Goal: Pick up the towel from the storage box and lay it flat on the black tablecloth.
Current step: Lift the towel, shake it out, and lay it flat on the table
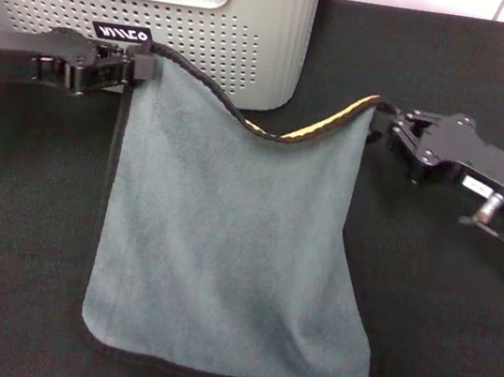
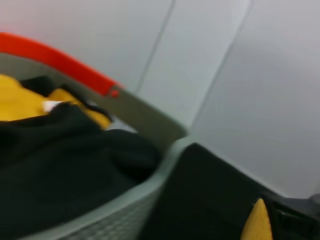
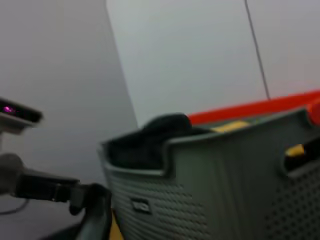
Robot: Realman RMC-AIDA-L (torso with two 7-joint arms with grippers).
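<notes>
My left gripper (image 1: 139,67) and right gripper (image 1: 381,124) each pinch a top corner of the towel (image 1: 228,251), which hangs outside the box (image 1: 254,47), its lower edge on the tablecloth (image 1: 455,352). It sags between them, so it seems light, limp and soft; corners look like the best hold.

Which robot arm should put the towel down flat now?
Neither alone. The left gripper and right gripper each pinch a top corner of the towel, so both should lower together onto the black tablecloth.

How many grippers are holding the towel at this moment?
2. The left gripper pinches the towel at its upper left corner, in front of the storage box; the right gripper pinches the upper right corner above the black tablecloth.
</notes>
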